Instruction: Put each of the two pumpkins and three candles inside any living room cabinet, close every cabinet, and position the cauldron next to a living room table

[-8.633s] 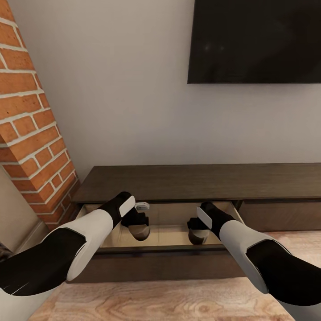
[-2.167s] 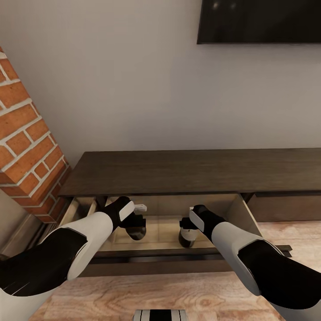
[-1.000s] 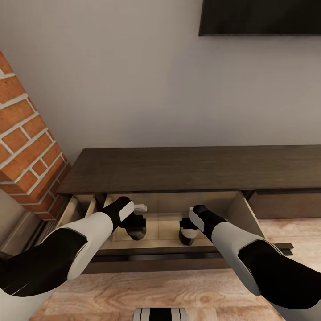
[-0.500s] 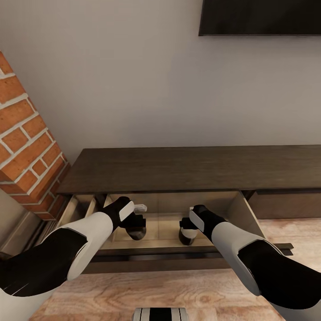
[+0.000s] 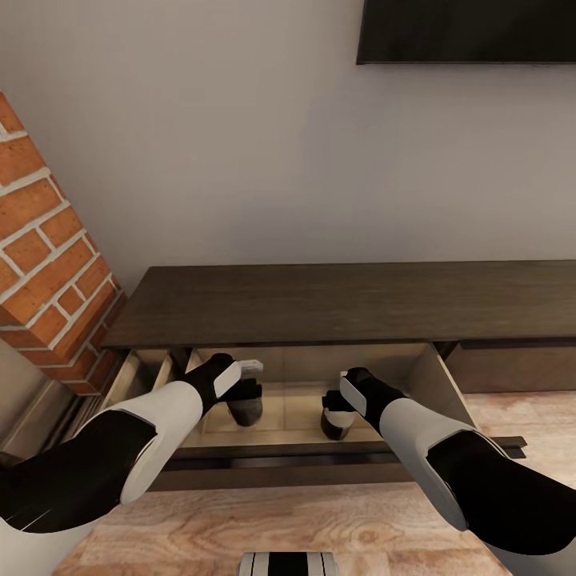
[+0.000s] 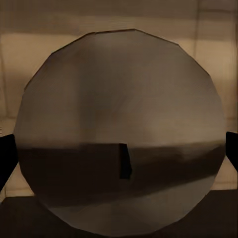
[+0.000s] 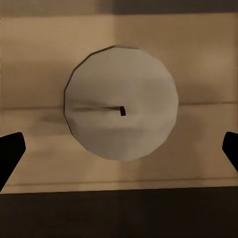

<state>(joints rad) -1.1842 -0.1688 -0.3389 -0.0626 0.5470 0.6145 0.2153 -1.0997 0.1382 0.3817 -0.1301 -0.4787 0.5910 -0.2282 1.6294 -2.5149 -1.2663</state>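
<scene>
We look down over both our arms into the open pull-out drawer (image 5: 424, 370) of the long, low dark-brown wooden cabinet (image 5: 352, 302), which stands against the pale grey wall (image 5: 240, 144) beside a red brick column (image 5: 40, 264). The drawer's pale wood floor carries two short, squat grey-olive candles.

Our left hand (image 5: 242, 394) hangs inside the drawer directly over the left candle (image 5: 244, 412). In the left wrist view that candle's round top (image 6: 119, 148) with its small dark wick (image 6: 125, 161) comes very close, and the black fingertips (image 6: 6, 161) sit at either side of it, right at its edge. We cannot tell whether they are pressing on it or have just let go.

Our right hand (image 5: 336, 402) hangs over the right candle (image 5: 336, 422). In the right wrist view this candle (image 7: 121, 115) stands upright on the drawer floor, and the fingertips (image 7: 10, 153) are spread wide, well apart from its sides, so this hand grips nothing.

The two candles stand near each other, apart. A dark flat screen (image 5: 468, 32) hangs on the wall above the cabinet, and the floor (image 5: 240, 528) in front is light wood.
</scene>
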